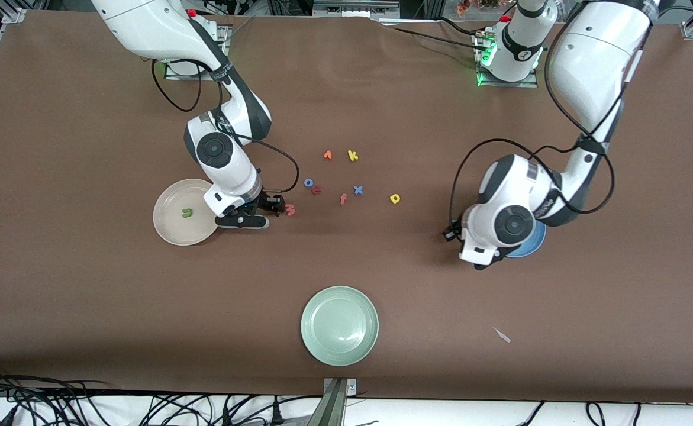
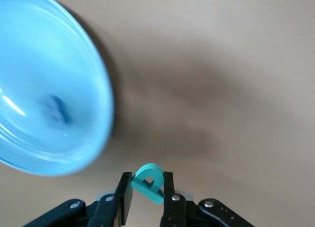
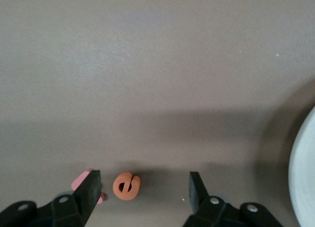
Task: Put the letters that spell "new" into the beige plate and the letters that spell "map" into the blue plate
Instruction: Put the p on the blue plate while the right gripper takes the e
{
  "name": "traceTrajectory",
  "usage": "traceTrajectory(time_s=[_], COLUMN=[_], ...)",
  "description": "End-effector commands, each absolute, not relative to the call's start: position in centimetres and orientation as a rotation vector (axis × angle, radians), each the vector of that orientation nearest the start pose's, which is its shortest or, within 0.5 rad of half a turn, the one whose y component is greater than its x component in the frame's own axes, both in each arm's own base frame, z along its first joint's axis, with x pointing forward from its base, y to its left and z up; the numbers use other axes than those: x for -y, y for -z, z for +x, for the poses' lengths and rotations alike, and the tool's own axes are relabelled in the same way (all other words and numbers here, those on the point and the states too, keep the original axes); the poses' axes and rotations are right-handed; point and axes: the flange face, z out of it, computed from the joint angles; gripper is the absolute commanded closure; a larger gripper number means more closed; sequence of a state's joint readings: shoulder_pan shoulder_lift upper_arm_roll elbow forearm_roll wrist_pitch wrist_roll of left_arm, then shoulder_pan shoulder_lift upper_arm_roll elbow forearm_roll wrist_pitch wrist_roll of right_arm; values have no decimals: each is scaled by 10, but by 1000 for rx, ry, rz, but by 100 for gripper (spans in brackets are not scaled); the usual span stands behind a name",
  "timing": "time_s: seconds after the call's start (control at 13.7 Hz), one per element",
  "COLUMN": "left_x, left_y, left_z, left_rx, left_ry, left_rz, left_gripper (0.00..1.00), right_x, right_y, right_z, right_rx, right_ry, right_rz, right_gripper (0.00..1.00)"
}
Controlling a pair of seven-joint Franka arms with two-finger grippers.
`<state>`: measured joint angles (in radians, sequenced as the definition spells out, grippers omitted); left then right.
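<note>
Pincer, left: we log it clamped on teal p beside blue plate; right pincer gapes around orange e.

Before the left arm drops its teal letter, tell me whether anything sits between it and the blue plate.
Nothing visible does. The left gripper is shut on the teal p, and the blue plate lies right beside it with only bare table between. A blue letter already lies in the plate, well inside the rim.
</note>
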<state>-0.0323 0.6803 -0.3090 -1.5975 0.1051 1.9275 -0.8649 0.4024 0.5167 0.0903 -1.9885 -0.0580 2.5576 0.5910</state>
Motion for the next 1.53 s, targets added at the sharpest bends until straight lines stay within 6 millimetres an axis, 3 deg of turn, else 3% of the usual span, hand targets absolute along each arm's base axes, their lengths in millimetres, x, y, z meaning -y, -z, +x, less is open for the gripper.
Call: traceTrajectory(time_s=[0.0,0.29,0.58,0.73,0.8,0.87,0.95,1.09,1.24,1.38,1.46], left_x=[148,79,43,40,41,42,46,60,98,146,175], left_y=[-225,-219,-197,-190,-190,-192,-201,-225,-241,-252,-257], left_z=[629,629,605,598,597,598,600,604,603,600,597], left_rx=[570,466,432,407,404,401,402,400,375,600,632], left_ry=[-537,-628,-727,-757,-759,-753,-739,-694,-670,-660,-628], left_rz=[-2898,-2931,-2923,-2921,-2921,-2924,-2931,-2951,-2984,-3010,-3026], left_gripper=[93,93,92,73,30,12,0,0,0,0,0], right_x=[-296,-306,-312,-312,-312,-312,-315,-316,-317,-316,-312], right_y=[-183,-175,-170,-169,-168,-167,-166,-169,-177,-200,-214], right_z=[541,536,531,529,528,527,524,523,525,530,534], right_rx=[-124,-162,-165,-158,-156,-153,-156,-159,-141,-76,-21], right_ry=[92,108,100,99,96,94,89,92,104,129,101], right_rz=[-3127,-3122,-3125,-3130,-3132,-3133,-3134,-3133,-3132,-3128,-3148], right_gripper=[20,21,26,37,45,54,67,84,85,85,85])
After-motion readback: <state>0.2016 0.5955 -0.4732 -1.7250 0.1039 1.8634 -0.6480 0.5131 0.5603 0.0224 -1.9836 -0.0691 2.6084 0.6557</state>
